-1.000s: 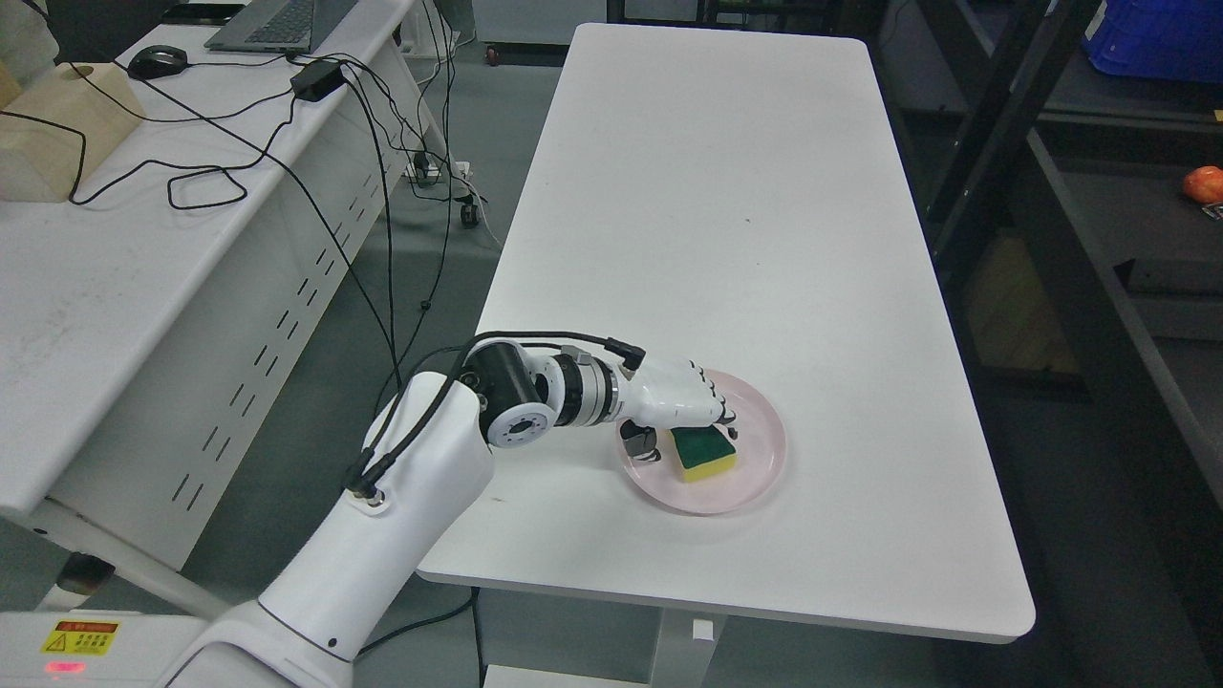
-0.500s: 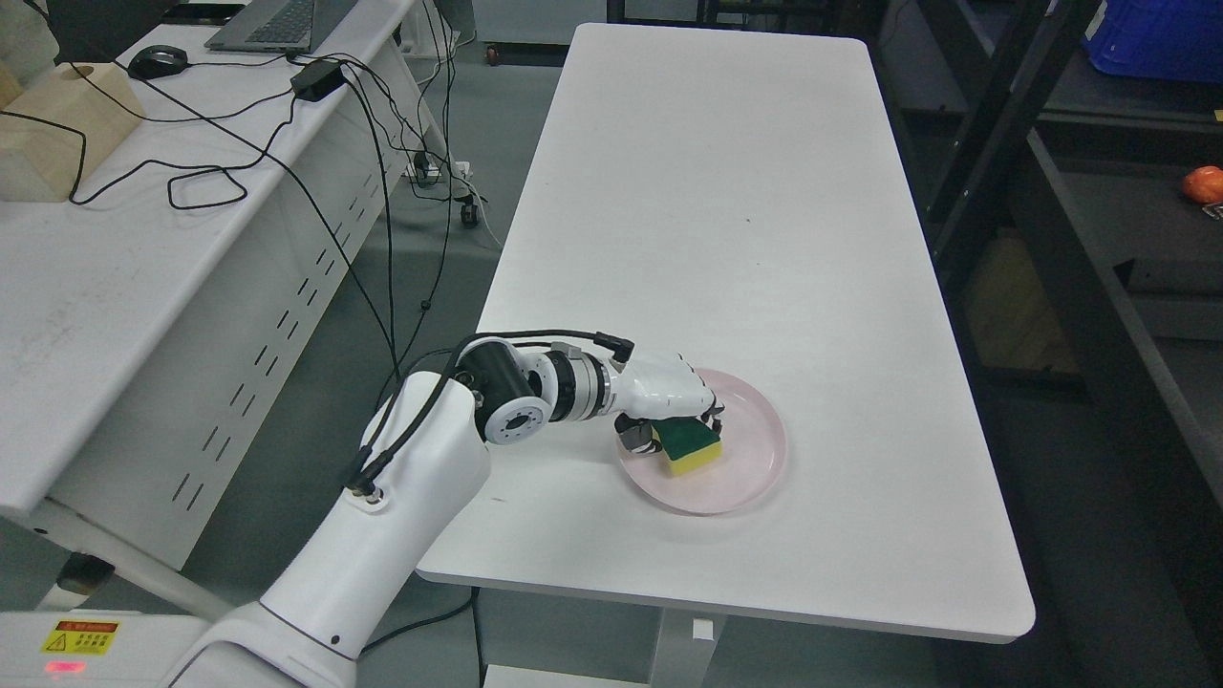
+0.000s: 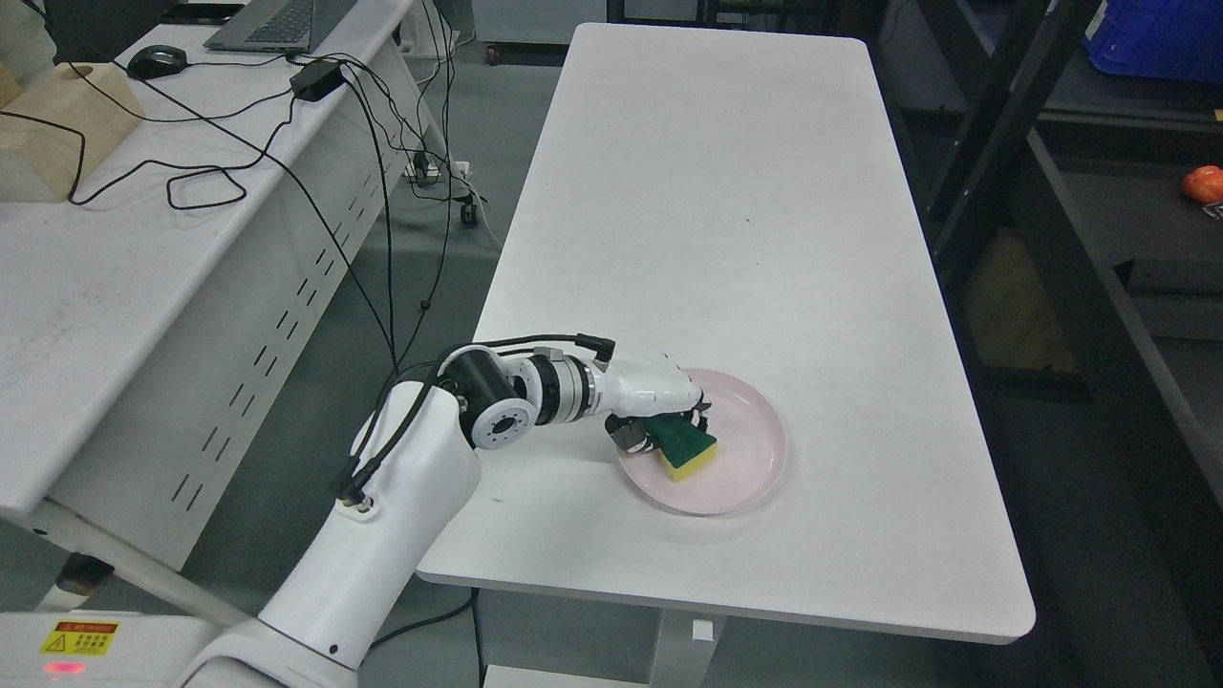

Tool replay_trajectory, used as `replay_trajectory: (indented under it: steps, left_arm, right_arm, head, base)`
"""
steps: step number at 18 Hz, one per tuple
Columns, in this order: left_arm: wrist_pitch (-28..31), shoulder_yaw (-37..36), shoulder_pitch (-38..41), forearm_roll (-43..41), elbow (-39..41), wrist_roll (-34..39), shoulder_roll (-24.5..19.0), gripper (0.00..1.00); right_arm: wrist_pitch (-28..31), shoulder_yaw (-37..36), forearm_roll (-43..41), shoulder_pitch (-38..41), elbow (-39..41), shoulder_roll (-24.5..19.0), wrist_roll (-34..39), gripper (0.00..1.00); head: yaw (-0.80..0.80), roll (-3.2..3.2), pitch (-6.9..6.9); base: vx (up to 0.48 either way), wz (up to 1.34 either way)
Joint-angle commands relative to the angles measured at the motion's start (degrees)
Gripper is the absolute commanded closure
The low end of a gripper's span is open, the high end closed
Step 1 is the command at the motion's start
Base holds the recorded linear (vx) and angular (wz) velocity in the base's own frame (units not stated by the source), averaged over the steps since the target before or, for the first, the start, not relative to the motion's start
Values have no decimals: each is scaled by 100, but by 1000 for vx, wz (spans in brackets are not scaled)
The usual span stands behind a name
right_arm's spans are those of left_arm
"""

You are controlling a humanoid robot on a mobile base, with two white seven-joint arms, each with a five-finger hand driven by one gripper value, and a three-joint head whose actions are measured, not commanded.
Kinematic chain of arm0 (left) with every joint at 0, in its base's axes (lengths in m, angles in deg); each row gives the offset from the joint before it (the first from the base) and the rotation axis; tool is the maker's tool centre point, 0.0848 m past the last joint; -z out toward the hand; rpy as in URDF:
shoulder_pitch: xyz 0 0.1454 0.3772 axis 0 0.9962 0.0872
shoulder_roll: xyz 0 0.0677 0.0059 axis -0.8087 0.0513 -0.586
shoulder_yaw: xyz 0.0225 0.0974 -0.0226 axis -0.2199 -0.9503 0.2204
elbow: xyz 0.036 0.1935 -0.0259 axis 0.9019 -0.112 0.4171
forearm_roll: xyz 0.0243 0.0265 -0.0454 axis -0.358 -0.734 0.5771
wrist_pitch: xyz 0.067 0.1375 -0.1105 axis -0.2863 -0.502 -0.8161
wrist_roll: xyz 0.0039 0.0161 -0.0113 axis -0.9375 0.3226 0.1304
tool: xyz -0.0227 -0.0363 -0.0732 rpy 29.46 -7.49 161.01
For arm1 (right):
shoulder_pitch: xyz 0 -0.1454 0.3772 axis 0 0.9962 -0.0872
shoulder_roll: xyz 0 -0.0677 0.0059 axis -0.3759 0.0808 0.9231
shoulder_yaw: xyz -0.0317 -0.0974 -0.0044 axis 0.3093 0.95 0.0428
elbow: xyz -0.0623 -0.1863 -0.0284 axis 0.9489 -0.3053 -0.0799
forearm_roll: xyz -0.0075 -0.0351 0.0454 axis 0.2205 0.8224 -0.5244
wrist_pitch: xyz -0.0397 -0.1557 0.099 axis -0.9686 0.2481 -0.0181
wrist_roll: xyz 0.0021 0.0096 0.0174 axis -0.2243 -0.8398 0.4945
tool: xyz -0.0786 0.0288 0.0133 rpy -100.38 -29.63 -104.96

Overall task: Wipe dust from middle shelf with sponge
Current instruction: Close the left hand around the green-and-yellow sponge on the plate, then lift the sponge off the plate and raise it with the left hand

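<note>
On the near end of the white bench (image 3: 726, 220), head view, there's a pink plate (image 3: 750, 468) sitting about midway across. The left hand (image 3: 659, 397) comes in from the lower left on a white arm (image 3: 382, 535) with a black cable looped along it, and it's parked right over the left side of the plate. Its fingers (image 3: 693, 409) are curled down around the sponge (image 3: 686, 447), so it's got a proper pinch on it, thumb tucked underneath on the near side as far as I can tell. The sponge is green on top, yellow underneath, tilted a bit, with its yellow corner low over the plate; can't tell if it's touching or just off it.

Only one view here, so the rest is background. Left of the bench is a second white desk (image 3: 105, 315) with a laptop (image 3: 272, 24), a mouse (image 3: 156, 61), a black power brick (image 3: 318, 78) and a tangle of cables (image 3: 201, 182). Over on the right is a dark metal shelf (image 3: 1099, 277) with something orange (image 3: 1203, 183) on one level and a blue bin (image 3: 1156, 38) higher up. The sponge is well apart from that shelf.
</note>
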Motion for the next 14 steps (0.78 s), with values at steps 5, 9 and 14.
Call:
replay_trajectory:
  steps: [5, 9, 14]
  left_arm:
    - [-48, 1591, 295, 1744, -59, 0, -63, 100]
    - [-48, 2135, 224, 2855, 151, 569, -63, 100]
    - [-57, 2803, 303, 4507, 687, 1422, -63, 100]
  right_arm:
    - [0, 0, 0, -1, 100, 100, 1, 0]
    - [0, 0, 0, -1, 100, 100, 1, 0]
    - [0, 0, 0, -1, 100, 100, 1, 0]
  head:
    - [0, 0, 0]
    - [0, 0, 0]
    - [0, 0, 0]
  base:
    - [0, 0]
    - [0, 0]
    - [0, 0]
